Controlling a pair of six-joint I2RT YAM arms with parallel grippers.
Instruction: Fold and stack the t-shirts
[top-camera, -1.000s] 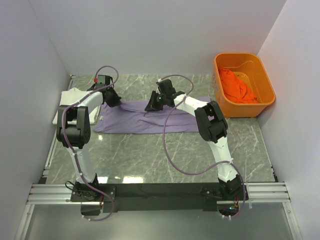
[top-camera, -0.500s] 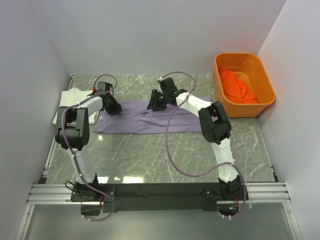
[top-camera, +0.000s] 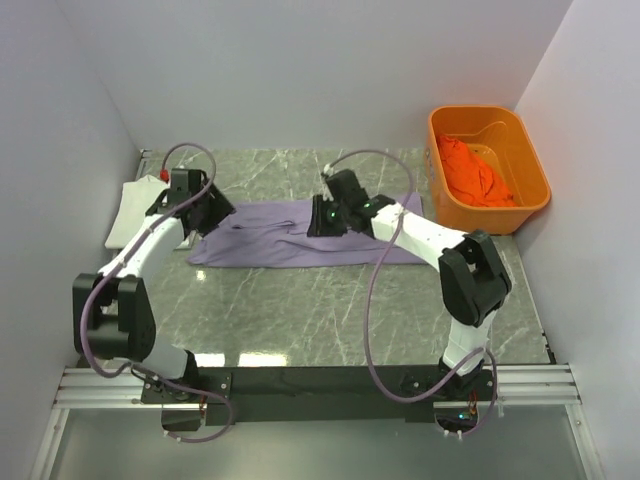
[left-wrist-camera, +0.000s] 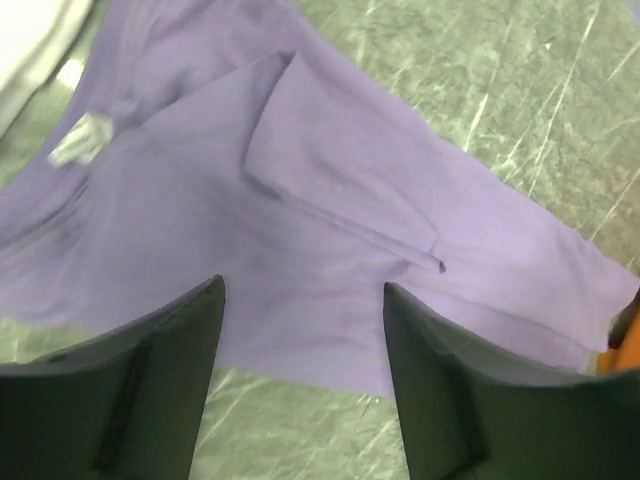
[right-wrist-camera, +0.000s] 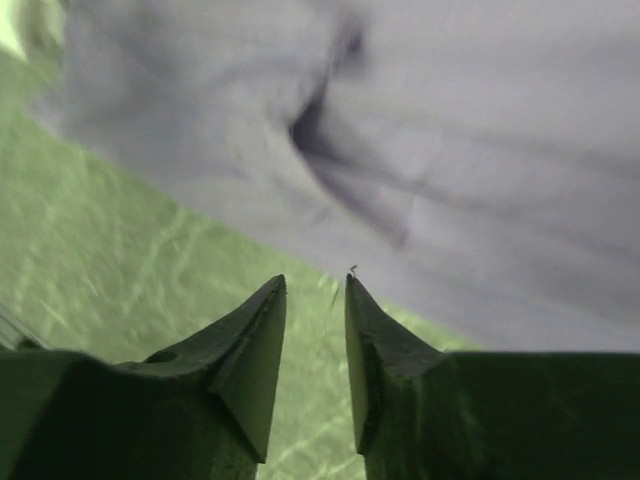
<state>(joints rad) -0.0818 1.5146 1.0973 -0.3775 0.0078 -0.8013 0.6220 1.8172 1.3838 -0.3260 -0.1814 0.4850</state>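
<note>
Across the table's far half lies the purple shirt (top-camera: 290, 242), spread in a long band. Left gripper (left-wrist-camera: 300, 290) hovers above it, wide open and empty. Right gripper (right-wrist-camera: 315, 285) is nearly closed, also empty. Both should probably pinch edge corners and lift evenly.

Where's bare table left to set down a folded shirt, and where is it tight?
Widest free patch: the marble table between the near edge of the purple shirt and the arm bases. A narrower strip lies between that shirt and the back wall. Crowded: the far-left corner with the white shirt and left gripper, and the right by the orange tub.
</note>
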